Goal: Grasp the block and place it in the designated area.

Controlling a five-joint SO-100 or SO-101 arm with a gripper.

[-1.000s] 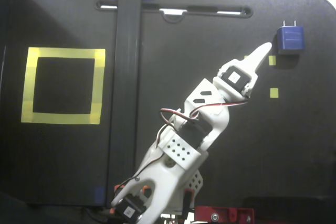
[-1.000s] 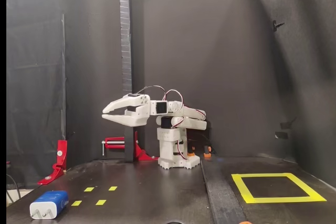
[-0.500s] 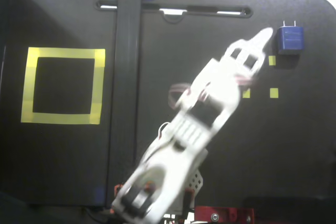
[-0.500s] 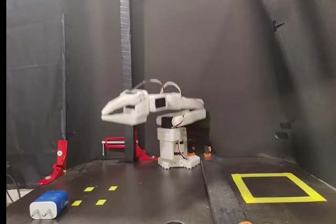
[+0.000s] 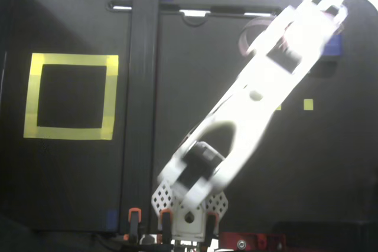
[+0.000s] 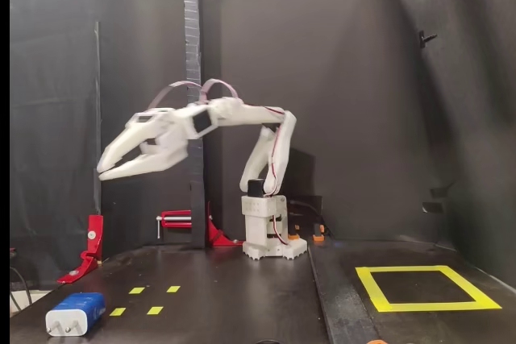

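Note:
The dark-blue block (image 6: 75, 314) lies on the black table at the front left of a fixed view, pale prongs facing the camera. In a fixed view from above, only a blue sliver of the block (image 5: 336, 43) shows beside the blurred arm that covers it. My gripper (image 6: 103, 173) hangs high above the table, slanted down and left, over the block's side of the table. Its jaws are shut and hold nothing. From above, the gripper (image 5: 326, 3) is smeared at the far right corner. The designated area (image 5: 71, 60), a yellow tape square (image 6: 427, 307), lies on the opposite side.
Small yellow tape squares (image 6: 137, 290) lie near the block, one also showing from above (image 5: 308, 104). A black upright post (image 6: 192, 78) rises behind the arm's base (image 6: 270, 239). Red clamps (image 6: 90, 247) sit at the left edge.
The arm has stretched out and risen, swinging the gripper from a level pose near the base out over the block; from above it now covers most of the block.

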